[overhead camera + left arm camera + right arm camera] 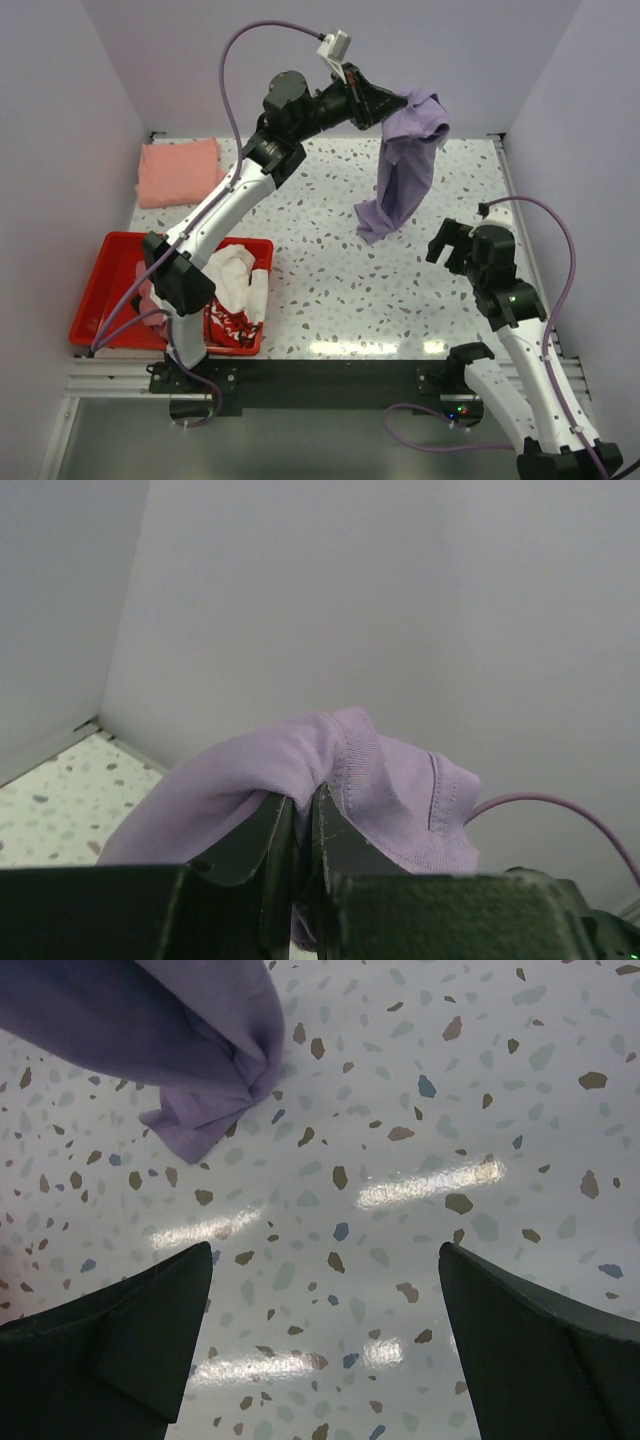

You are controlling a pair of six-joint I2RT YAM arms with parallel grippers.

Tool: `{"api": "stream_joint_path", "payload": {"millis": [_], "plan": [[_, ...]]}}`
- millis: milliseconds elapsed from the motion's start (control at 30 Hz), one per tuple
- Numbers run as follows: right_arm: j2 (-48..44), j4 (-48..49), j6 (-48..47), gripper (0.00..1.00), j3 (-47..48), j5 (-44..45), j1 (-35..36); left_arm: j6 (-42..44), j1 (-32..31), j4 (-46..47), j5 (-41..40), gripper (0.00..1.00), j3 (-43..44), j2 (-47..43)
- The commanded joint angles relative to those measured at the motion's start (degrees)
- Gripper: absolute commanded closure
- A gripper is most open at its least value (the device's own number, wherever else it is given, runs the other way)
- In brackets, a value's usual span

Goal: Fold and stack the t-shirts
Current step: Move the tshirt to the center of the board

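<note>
High over the far middle of the table (330, 285), my left gripper (396, 104) pinched the hanging t-shirt (405, 170) at its top edge. The cloth draped down toward the tabletop, and whether its lowest corner touched could not be told. My right gripper (447, 246) hovered right of that corner and nearer the front edge, jaws apart, nothing between them. A folded t-shirt (180, 172) lay in the far left corner. In front of it, at the near left, the tray (92, 300) held crumpled t-shirts (236, 285), with my left arm crossing above.
</note>
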Motion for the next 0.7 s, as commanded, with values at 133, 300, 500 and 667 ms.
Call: {"api": "stream_joint_path", "payload": {"millis": [133, 300, 500, 667], "plan": [[-0.44, 0.75, 0.92, 0.01, -0.58, 2.38, -0.13, 7.57, 0.12, -1.78, -14.16, 0.96, -15.52, -3.56], [0.43, 1.02, 0.92, 0.01, -0.67, 1.85, -0.13, 9.34, 0.21, -11.57, -19.78, 0.76, -21.08, 0.64], [3.07, 0.23, 0.66, 0.01, 0.13, 1.06, -0.13, 10.66, 0.12, -20.14, -30.14, 0.00, -26.15, -0.99], [4.12, -0.39, 0.57, 0.01, 0.83, 1.41, -0.13, 10.58, 0.12, -21.81, -40.68, 0.00, -35.56, -9.52]]}}
